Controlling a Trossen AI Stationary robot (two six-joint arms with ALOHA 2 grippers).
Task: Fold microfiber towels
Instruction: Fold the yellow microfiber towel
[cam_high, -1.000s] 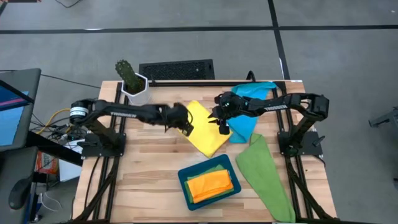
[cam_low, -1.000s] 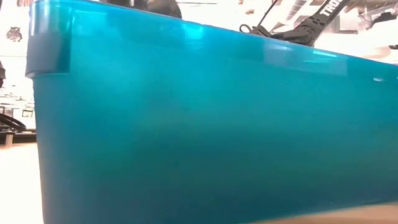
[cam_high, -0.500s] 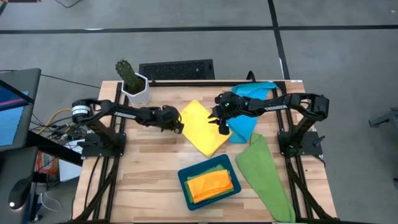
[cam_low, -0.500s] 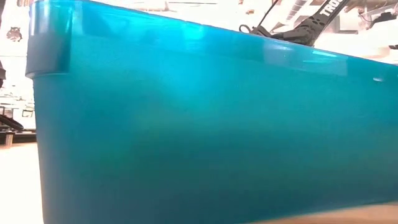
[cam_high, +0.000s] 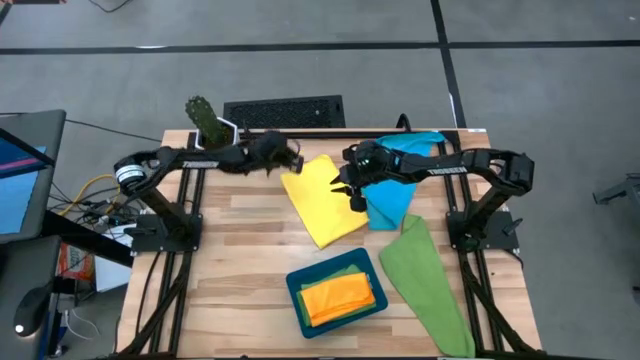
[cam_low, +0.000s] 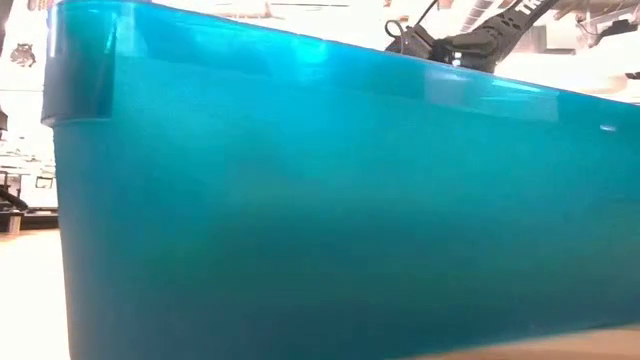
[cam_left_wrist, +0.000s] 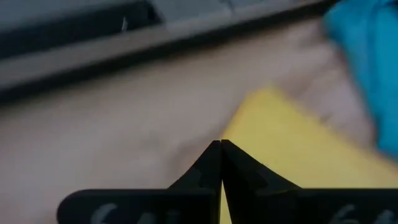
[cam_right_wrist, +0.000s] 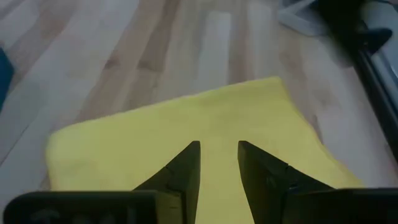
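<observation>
The yellow towel (cam_high: 322, 203) lies flat at the table's middle. My left gripper (cam_high: 297, 162) is shut above the towel's far-left edge. My right gripper (cam_high: 352, 192) stands open just over the towel's right part (cam_right_wrist: 217, 130). A sky-blue towel (cam_high: 400, 190) lies to the right, under the right arm. A green towel (cam_high: 425, 275) lies at the near right. In the teal tray (cam_high: 296, 290) an orange towel (cam_high: 340, 296) rests on a green one (cam_high: 345, 268). My left gripper's shut fingertips (cam_left_wrist: 211, 158) hover over the yellow towel at its far-left edge (cam_left_wrist: 239, 134), slanting down from the table's left. No cloth is pinched between them. The towel lies flat on the table.
A potted cactus (cam_high: 213, 135) stands at the far left, close to the left arm. A black mat (cam_high: 285, 112) lies along the far edge. The tray's wall (cam_low: 300, 200) fills the low view. Bare wood shows at the near left.
My left gripper, shut throughout, has swung from the yellow towel's left corner toward the far edge. The towel has turned about on the table, its left corner going toward the far edge and its near corner leftward. My right gripper has risen a little.
</observation>
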